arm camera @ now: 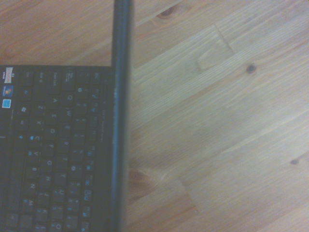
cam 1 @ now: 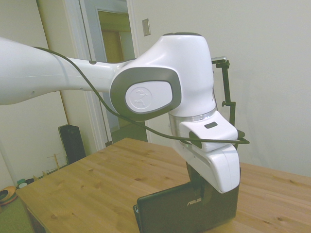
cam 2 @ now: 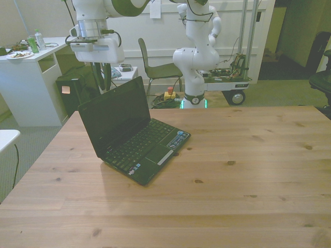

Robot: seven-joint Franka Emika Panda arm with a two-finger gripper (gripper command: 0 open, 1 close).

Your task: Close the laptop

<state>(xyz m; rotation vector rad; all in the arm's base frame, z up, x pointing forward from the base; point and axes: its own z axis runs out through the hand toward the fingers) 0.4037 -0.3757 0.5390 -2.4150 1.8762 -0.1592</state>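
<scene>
Arm comes in from the side view's left, big white elbow joint up high, wrist turned straight down. The jaws (cam 2: 106, 70) hang just behind and above the top edge of the laptop (cam 2: 135, 132) lid. In the front view they sit behind the lid's upper edge, dark fingers pointing down; can't tell how far apart they are, nothing seen held. In the side view they show below the white hand, against the lid's back.

Laptop is open, lid upright and tipped slightly back, on the desk (cam 2: 248, 170) toward the front view's left, nearer the far edge than the near one. It's set at an angle to the desk edges, keyboard facing the near-right. Side view shows lid back w/ silver ASUS logo (cam 1: 195, 201). Wrist view looks down on the lid's top edge as a dark bar, keys on one side, bare wood on the other.

Open wood across the desk's middle, right side and near edge.

Room: white counter (cam 2: 31, 77) w/ cans and a plate at the front view's left, chair (cam 2: 155, 67) behind desk, second white arm on a wheeled cart (cam 2: 222, 82) beyond the far edge.
</scene>
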